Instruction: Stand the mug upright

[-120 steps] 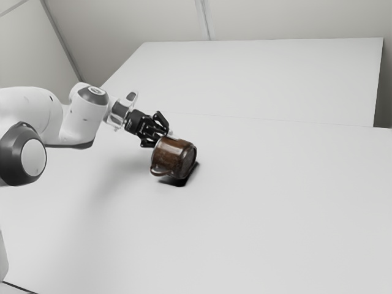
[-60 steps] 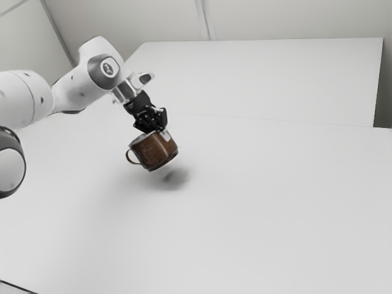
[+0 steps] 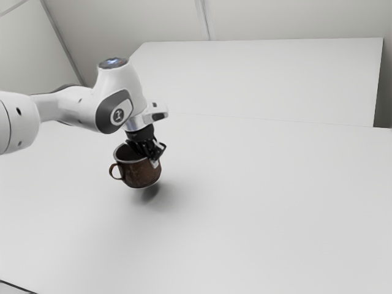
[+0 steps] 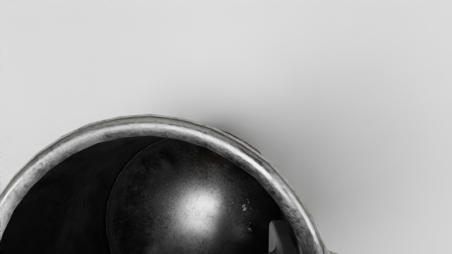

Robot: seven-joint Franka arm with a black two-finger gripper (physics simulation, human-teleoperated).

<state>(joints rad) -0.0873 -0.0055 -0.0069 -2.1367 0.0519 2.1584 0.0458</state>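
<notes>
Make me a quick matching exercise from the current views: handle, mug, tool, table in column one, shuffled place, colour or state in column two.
Column one
1. Handle
2. Mug
3. Tool
4. Table

Column two
A. Shut on the mug's wall, one finger inside
B. Pale, with a shadow on it
C. Toward the exterior view's left
D. Brown outside

Pairs: 1-C, 2-D, 3-A, 4-B

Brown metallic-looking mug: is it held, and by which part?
Yes. The mug is held by its rim and upper wall, on the side away from its looped handle: one jaw inside, the other outside.
</notes>
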